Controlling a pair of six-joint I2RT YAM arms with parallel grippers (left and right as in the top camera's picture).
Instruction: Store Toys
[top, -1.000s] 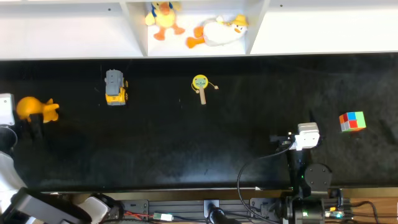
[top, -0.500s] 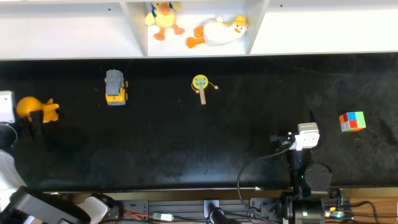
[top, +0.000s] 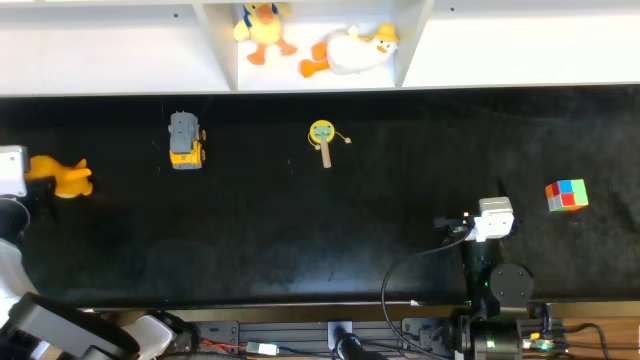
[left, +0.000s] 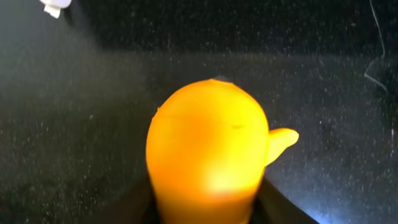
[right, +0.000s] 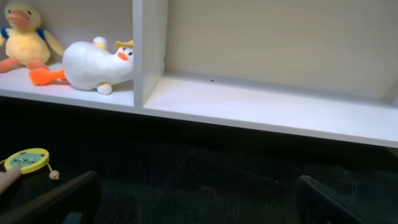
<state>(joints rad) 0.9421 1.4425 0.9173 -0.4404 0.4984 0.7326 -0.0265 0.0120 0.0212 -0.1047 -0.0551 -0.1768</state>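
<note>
White boxy shelf (top: 120, 60) across the top, gritty black mat (top: 300, 230) below. Two fuzzy plush toys, a yellow duck (top: 262, 28) and a white duck (top: 352, 50), sit in the shelf's middle bay. Far left, the left gripper (left: 208, 206) seems clamped on one smooth, rounded orange toy (left: 208, 143). Lower right, the right gripper (right: 193, 200) gapes wide.

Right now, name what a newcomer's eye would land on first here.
The bright orange toy at the far left of the black table, between the fingers of the left gripper. Next, the yellow duck and white duck in the middle compartment of the white shelf, and the colourful cube at far right.
</note>
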